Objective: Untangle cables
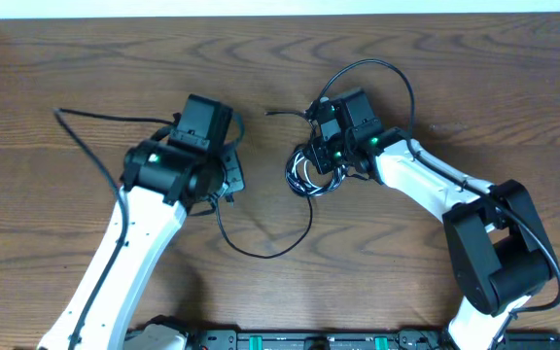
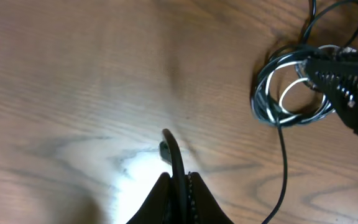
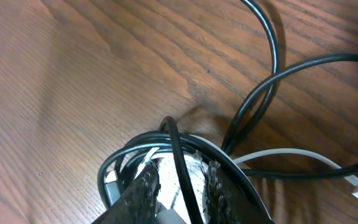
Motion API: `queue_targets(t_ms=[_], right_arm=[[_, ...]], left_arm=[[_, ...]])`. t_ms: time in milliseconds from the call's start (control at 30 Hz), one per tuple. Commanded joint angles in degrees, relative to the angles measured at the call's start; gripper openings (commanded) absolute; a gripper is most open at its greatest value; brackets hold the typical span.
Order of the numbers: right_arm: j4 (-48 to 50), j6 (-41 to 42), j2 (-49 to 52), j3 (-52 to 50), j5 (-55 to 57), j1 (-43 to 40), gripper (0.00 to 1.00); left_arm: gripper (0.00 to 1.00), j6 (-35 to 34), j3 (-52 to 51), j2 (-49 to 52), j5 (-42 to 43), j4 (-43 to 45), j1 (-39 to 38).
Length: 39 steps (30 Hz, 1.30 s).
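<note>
Looking from overhead, the coil of cables [image 1: 304, 177] is found to the right of the left gripper [image 1: 229, 180] and directly under the right gripper [image 1: 327, 156], the nearer one. From the left wrist, the jaws are seen shut on a black cable [image 2: 174, 152], with the coil well off to the upper right. From the right wrist, the fingers [image 3: 146, 186] are seen slightly apart, with one black strand [image 3: 178, 149] running lengthwise between them; no pinch can be made out.

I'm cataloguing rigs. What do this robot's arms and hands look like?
The left arm and right arm have white links, bulky black joint housings and small green lights. A black wire runs along each. The left hand and right hand are black with ridged fingers.
</note>
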<state>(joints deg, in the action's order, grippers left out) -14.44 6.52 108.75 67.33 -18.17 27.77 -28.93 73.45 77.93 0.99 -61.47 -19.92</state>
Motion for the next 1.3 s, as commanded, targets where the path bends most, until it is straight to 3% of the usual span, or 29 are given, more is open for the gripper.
queue_targets(t_ms=[0, 133, 300, 500, 633, 733, 833, 933, 1000, 1267], right_arm=[[-0.1, -0.2, 0.3, 0.3, 0.3, -0.2, 0.23], [-0.1, -0.2, 0.3, 0.3, 0.8, -0.5, 0.2], [1.0, 2.0, -0.2, 1.7, 1.2, -2.1, 0.01], [0.4, 2.9, -5.2, 6.4, -4.9, -7.1, 0.01], [-0.3, 2.9, -11.0, 7.1, -8.2, -9.7, 0.01], [-2.8, 2.9, -15.8, 7.1, -9.7, -11.2, 0.01], [-6.2, 2.9, -20.0, 7.1, -9.6, -11.6, 0.01], [-8.4, 2.9, -22.3, 7.1, -9.7, -11.2, 0.01], [-9.7, 2.9, -22.6, 7.1, -10.6, -11.2, 0.01], [-12.6, 2.6, -22.6, 7.1, -12.4, -11.3, 0.01]], left_arm=[[0.08, -0.7, 0.0, 3.8, 2.3, 2.2, 0.2], [0.08, -0.7, 0.0, 7.4, 2.6, 5.8, 0.2], [0.08, 0.2, 0.0, 10.8, 2.3, 12.9, 1.3], [0.08, 0.2, 0.0, 12.2, 3.4, 21.2, 3.4], [0.1, 5.7, 0.0, 12.2, 11.5, 26.3, 3.5], [0.17, 10.1, 0.0, 12.2, 19.8, 29.1, 3.5], [0.35, 11.0, 0.0, 12.3, 24.0, 30.4, 3.5], [0.79, 11.4, 0.0, 12.3, 25.6, 31.8, 3.5], [0.94, 11.6, 0.0, 12.3, 25.6, 32.5, 3.5], [0.95, 23.5, 0.0, 12.3, 37.9, 34.3, 3.5]])
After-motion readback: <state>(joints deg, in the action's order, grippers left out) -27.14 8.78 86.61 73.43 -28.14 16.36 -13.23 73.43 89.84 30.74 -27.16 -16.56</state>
